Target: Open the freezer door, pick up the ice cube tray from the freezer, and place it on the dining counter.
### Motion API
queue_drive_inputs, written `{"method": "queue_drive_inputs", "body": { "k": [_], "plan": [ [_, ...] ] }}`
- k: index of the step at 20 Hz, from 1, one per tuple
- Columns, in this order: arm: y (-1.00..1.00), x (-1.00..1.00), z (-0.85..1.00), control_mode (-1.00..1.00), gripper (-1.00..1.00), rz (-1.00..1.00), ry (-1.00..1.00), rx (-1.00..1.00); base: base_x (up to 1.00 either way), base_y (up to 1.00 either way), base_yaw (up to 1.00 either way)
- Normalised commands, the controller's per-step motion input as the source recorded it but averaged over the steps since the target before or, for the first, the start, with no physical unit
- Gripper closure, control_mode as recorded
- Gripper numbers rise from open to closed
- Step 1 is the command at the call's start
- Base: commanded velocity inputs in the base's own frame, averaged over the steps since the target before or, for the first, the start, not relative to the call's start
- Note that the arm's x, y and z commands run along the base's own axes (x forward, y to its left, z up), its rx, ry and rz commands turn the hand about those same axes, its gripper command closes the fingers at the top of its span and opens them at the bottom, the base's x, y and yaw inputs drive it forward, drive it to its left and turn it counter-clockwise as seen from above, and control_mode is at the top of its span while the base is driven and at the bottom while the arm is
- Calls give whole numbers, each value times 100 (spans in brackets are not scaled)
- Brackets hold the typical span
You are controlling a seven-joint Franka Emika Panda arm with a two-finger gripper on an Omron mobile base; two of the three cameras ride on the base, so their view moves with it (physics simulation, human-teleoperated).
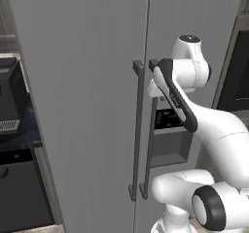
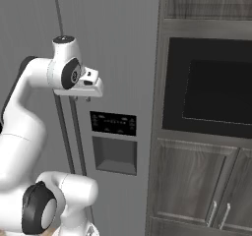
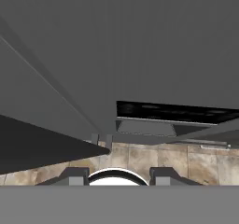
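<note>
The freezer door (image 1: 204, 13) (image 2: 118, 48) is shut, a brushed-grey panel with a dark dispenser niche (image 1: 170, 142) (image 2: 114, 154) (image 3: 172, 113). Its long dark bar handle (image 1: 147, 149) (image 2: 80, 146) runs vertically along the door's left edge. My gripper (image 2: 80, 99) (image 3: 119, 175) hangs fingers-down close in front of the handle's upper part. Its fingertips (image 3: 74, 175) stand apart, and nothing shows between them. The freezer's inside and the ice cube tray are hidden behind the shut door. The dining counter is out of view.
The plain grey fridge door (image 1: 82, 81) with its own bar handle (image 1: 137, 130) stands shut to the left. A black appliance (image 1: 9, 96) sits on a dark worktop further left. A built-in oven (image 2: 216, 90) over wooden cabinets (image 2: 197, 181) fills the right. Tiled floor (image 3: 140, 157) lies below.
</note>
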Motion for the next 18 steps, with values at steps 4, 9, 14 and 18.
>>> {"method": "queue_drive_inputs", "body": {
  "k": [4,9,14,18],
  "plan": [
    [0,-11,0,-100,-100,0,0,0,0,0,0],
    [0,-27,0,-100,-100,0,0,0,0,0,0],
    [0,-57,7,-100,-100,-5,-2,0,0,0,0],
    [0,-55,13,-100,-100,-8,-3,0,0,0,0]
  ]
}}
